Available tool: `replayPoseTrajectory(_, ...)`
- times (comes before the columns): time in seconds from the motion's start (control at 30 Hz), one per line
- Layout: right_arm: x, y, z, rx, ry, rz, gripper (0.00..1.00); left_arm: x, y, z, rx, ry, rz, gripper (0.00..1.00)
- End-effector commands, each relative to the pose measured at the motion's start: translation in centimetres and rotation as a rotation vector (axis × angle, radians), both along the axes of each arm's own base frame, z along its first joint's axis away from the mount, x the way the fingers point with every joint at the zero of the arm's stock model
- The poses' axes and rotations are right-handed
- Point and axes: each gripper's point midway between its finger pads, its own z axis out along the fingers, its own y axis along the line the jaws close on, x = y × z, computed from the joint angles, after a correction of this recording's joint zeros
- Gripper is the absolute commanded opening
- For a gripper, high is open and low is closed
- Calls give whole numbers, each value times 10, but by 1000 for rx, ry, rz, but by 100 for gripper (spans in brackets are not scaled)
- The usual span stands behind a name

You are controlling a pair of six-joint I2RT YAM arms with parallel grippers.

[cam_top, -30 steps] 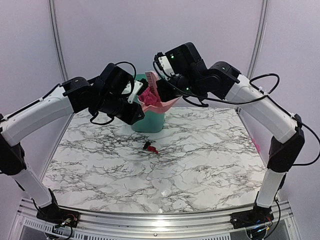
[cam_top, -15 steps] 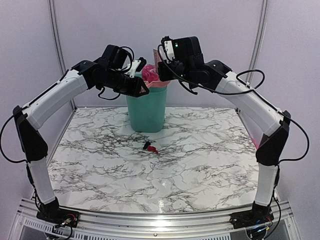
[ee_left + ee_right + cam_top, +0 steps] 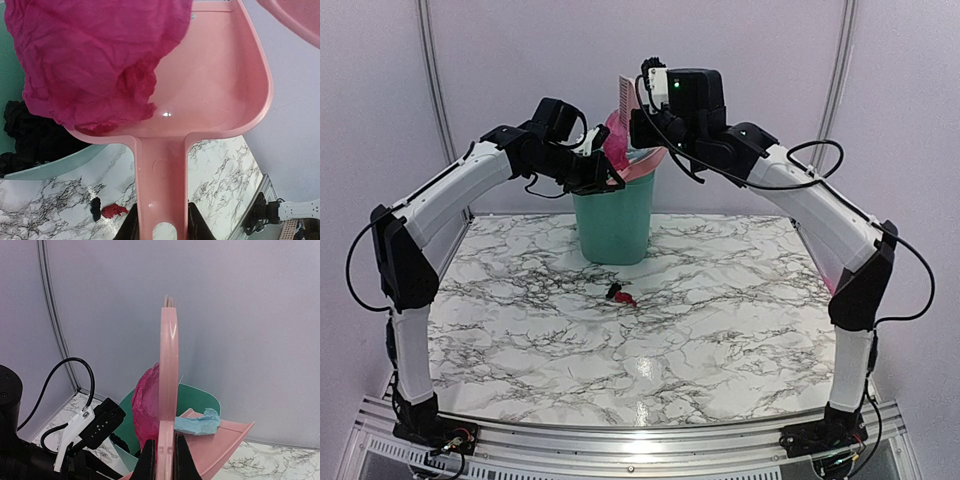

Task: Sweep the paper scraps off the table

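My left gripper (image 3: pixel 161 231) is shut on the handle of the pink dustpan (image 3: pixel 210 95), held tilted over the green bin (image 3: pixel 613 220). A big magenta paper scrap (image 3: pixel 95 55) lies on the pan, also seen in the right wrist view (image 3: pixel 145 405), with a light blue scrap (image 3: pixel 197 422) beside it. Black scraps (image 3: pixel 35 135) lie inside the bin. My right gripper (image 3: pixel 164 460) is shut on the pink brush (image 3: pixel 168 385), held upright above the pan (image 3: pixel 626 100). A red scrap (image 3: pixel 627 298) and a black scrap (image 3: pixel 613 291) lie on the marble table (image 3: pixel 720 320).
The bin stands at the table's back centre against the grey wall. The metal-railed front edge (image 3: pixel 630 435) runs between the arm bases. A pink object (image 3: pixel 832 290) shows at the table's right edge.
My right arm has risen from bin level. The dustpan has tilted, and the brush has lifted above it. The red and black scraps on the table have not moved.
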Motion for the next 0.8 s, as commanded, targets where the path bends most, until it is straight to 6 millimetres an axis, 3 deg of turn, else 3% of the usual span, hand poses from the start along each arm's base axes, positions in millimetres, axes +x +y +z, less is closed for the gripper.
replayPoseTrajectory(0.0,-12,-18,46,113,-62,-9,0,5,-3,15,-108,45,21,0)
replayPoseTrajectory(0.13,-8,-24,34,84,-35,-54,0,9,0,18,-152,79,33,0)
replayPoseTrajectory(0.37,1,-10,1,-59,-5,-27,0,12,10,39,-287,134,47,0)
replayPoseTrajectory(0.6,-3,-6,7,-113,-44,19,0,26,23,48,-352,171,96,0)
replayPoseTrajectory(0.77,-3,-6,1,-150,-34,21,0,30,28,53,-381,183,117,0)
